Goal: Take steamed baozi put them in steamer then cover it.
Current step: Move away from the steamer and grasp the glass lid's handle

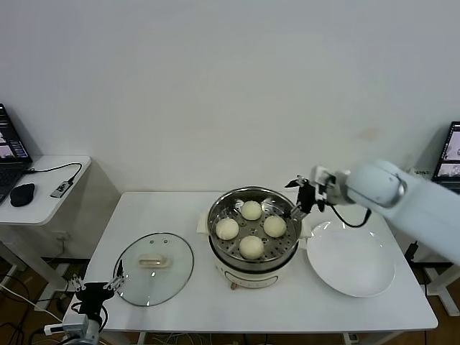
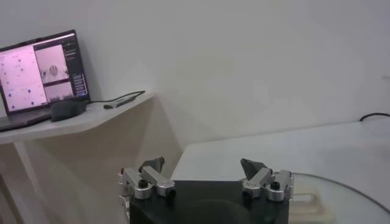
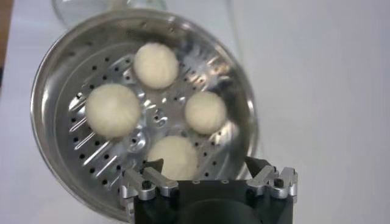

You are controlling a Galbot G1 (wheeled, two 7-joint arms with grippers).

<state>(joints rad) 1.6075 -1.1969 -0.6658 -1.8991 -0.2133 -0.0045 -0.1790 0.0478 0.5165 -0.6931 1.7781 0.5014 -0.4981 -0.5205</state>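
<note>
Four steamed baozi [image 1: 251, 210] are counted in one steamer [image 1: 253, 200], set in a diamond on its perforated steel floor: one toward the wall, one toward the robot [image 1: 251, 246], one on the left [image 1: 227, 228] and one on the right [image 1: 274, 226]. Each is a smooth, round, cream-white bun; none is touching another, and all four are seen again in the right wrist view [image 3: 113, 109]. The steamer is a round shiny steel basket seated on a cream-white pot base, and it stands uncovered near the middle of the white table [image 1: 151, 208]. One cover [image 1: 154, 268], a clear glass lid with a metal rim and a cream-white oblong handle, is laid flat on the table to the left of the steamer, apart from it. One bare white plate [image 1: 351, 261] lies just to the right of the steamer. The right gripper [image 1: 300, 197] is held above the steamer's right rim, its jaws spread wide and nothing gripped between them. The left gripper [image 1: 95, 287] is held well above the table's near-left corner beside the cover, its jaws likewise spread wide and holding nothing. A side desk [image 1: 43, 190] at the far left carries one laptop [image 1: 8, 154] and one mouse [image 1: 22, 193].
</note>
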